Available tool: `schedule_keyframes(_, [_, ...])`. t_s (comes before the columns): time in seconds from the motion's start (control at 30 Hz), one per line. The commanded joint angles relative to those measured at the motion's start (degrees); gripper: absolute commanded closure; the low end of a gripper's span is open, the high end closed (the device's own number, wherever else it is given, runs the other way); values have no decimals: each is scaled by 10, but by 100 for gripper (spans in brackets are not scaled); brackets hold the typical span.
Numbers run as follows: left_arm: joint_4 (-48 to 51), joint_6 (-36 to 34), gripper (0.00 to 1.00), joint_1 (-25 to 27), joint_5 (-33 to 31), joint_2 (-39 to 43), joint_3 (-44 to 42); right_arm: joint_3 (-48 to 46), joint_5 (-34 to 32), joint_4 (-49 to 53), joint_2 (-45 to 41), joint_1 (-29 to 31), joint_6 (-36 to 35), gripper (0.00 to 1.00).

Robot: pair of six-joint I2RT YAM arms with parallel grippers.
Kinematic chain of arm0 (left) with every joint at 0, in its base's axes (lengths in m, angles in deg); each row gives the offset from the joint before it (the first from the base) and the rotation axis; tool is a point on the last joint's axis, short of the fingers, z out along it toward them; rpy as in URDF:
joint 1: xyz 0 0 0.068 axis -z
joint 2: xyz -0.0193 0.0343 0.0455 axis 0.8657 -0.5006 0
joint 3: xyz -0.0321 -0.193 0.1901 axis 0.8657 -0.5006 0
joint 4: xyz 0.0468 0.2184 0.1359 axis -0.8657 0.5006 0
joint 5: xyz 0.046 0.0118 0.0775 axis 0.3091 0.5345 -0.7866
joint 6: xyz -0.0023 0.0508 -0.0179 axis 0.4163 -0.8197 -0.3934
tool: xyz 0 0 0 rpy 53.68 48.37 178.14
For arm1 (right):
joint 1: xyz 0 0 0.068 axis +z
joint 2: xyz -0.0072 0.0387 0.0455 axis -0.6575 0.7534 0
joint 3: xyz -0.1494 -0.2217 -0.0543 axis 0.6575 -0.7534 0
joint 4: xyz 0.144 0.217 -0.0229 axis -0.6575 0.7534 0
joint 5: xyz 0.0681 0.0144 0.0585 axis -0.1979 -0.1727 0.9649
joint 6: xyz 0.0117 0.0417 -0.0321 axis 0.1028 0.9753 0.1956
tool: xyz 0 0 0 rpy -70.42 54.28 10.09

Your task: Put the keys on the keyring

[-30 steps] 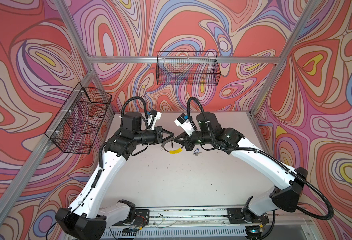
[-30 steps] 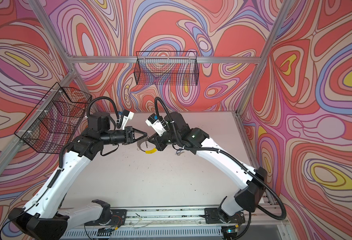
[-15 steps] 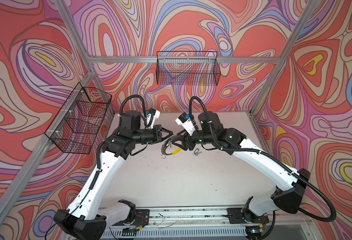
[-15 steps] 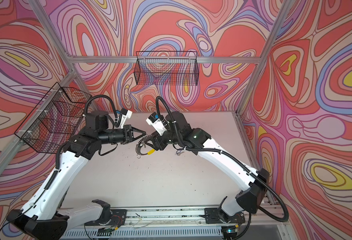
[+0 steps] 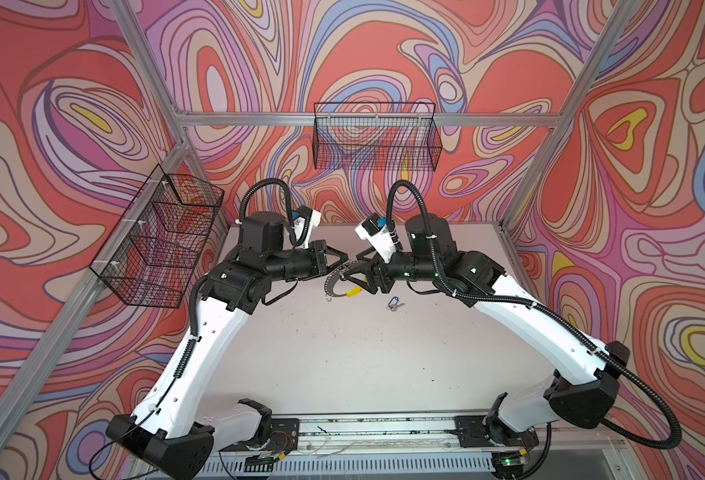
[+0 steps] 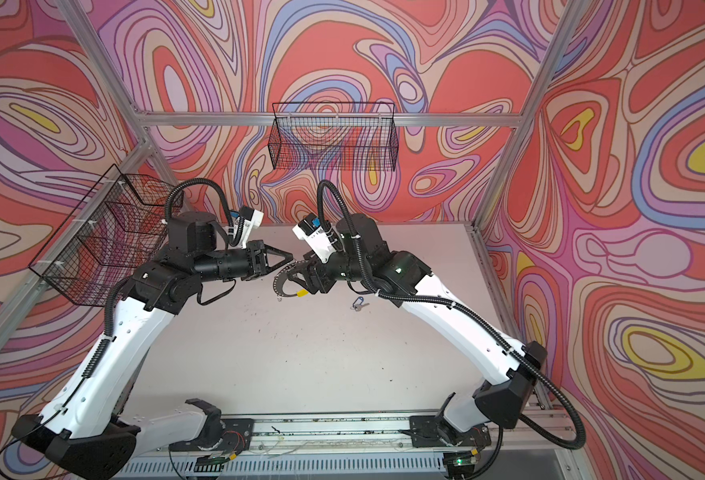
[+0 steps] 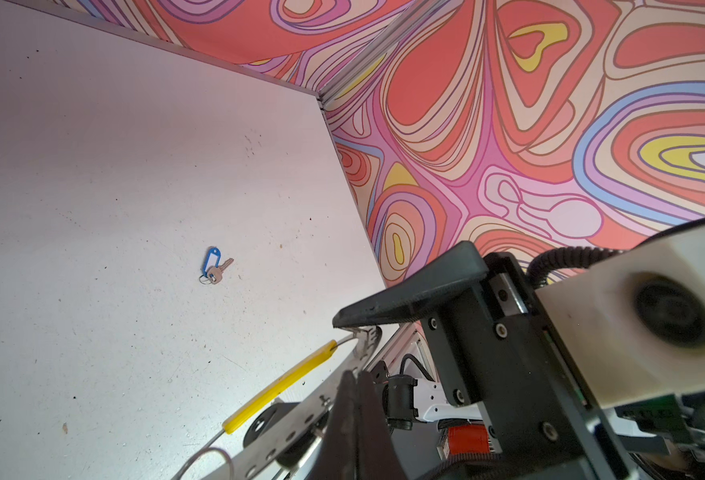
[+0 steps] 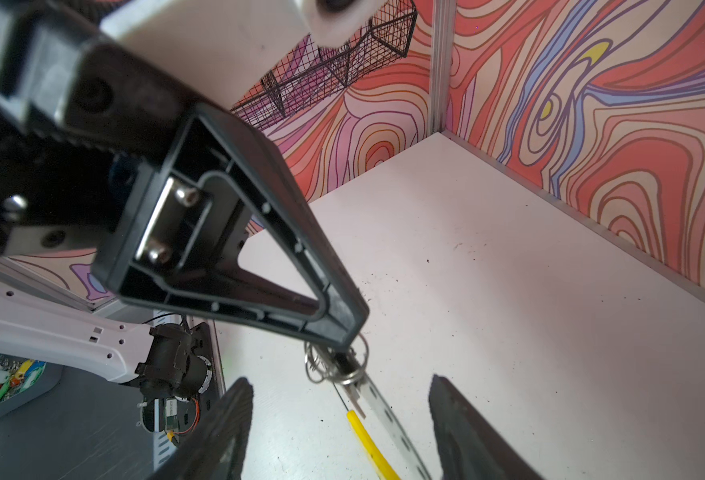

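The left gripper has its fingers pressed fully together on the keyring, pinching the grey perforated band close to one end. In the right wrist view a cluster of small wire rings hangs right at that pinch. A dark bit among them is too blurred to name.

From the pinch the hoop curves away and comes round to its yellow segment. Its lowest part hangs clear of the surface below.

The right gripper faces the left one almost tip to tip, with its fingers spread wide. The band and the yellow segment run between the fingers without touching either, so this gripper holds nothing.

The key with the blue tag lies flat on the white table with its own small split ring. It is near the right gripper, on the side of the right arm, and apart from the keyring. It shows in both top views and in the left wrist view.

Further out, one black wire basket hangs on the back wall and a second wire basket on the left wall. Both walls are covered in swirling red, pink and lilac patterns.
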Motion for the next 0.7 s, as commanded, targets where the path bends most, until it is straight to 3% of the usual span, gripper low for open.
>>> schedule_keyframes(0.0, [10,9,100,9,-22,-3,20,19,-24,-24,17,5,2,31])
schedule_keyframes(0.3, [-5,36,100,17,-53,-1,25,21,-78,-52,30,26,1,38])
schedule_keyframes(0.43, [-3,38,100,17,-43,-1,27,7,-106,-62,25,26,5,47])
schedule_keyframes(0.53, [9,31,100,16,-48,2,32,-5,-125,-61,17,27,4,60])
schedule_keyframes(0.67, [20,25,100,16,-41,1,42,-18,-146,-60,5,26,3,65])
